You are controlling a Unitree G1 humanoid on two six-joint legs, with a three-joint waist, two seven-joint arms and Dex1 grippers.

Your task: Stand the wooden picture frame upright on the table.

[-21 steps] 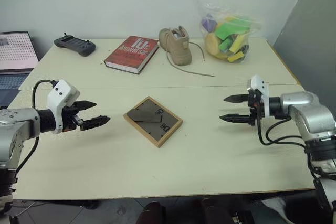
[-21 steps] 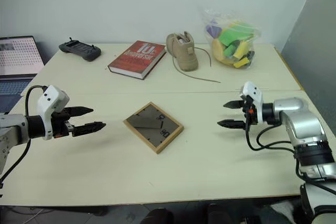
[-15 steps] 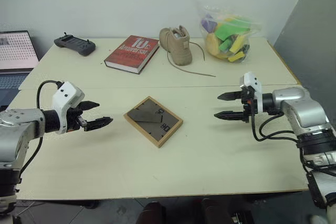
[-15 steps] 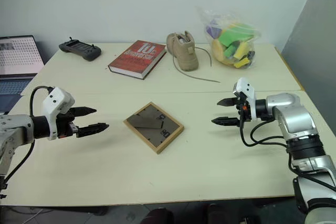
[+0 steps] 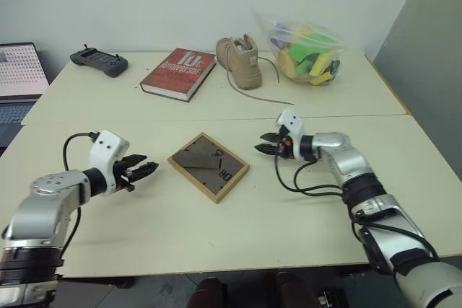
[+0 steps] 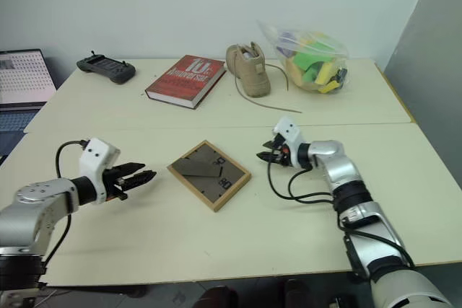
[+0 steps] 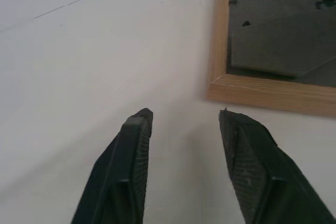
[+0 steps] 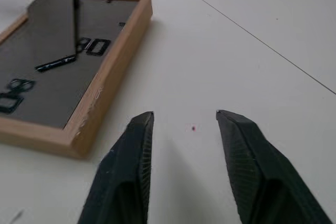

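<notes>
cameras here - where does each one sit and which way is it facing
Left eye view: on the head, looking forward and down over the table; both arms show.
Right eye view: beside it, same scene.
Left wrist view: behind the open left gripper, facing the wooden picture frame.
Right wrist view: behind the open right gripper, facing the same frame.
Shared: all four show the frame lying back-up.
</notes>
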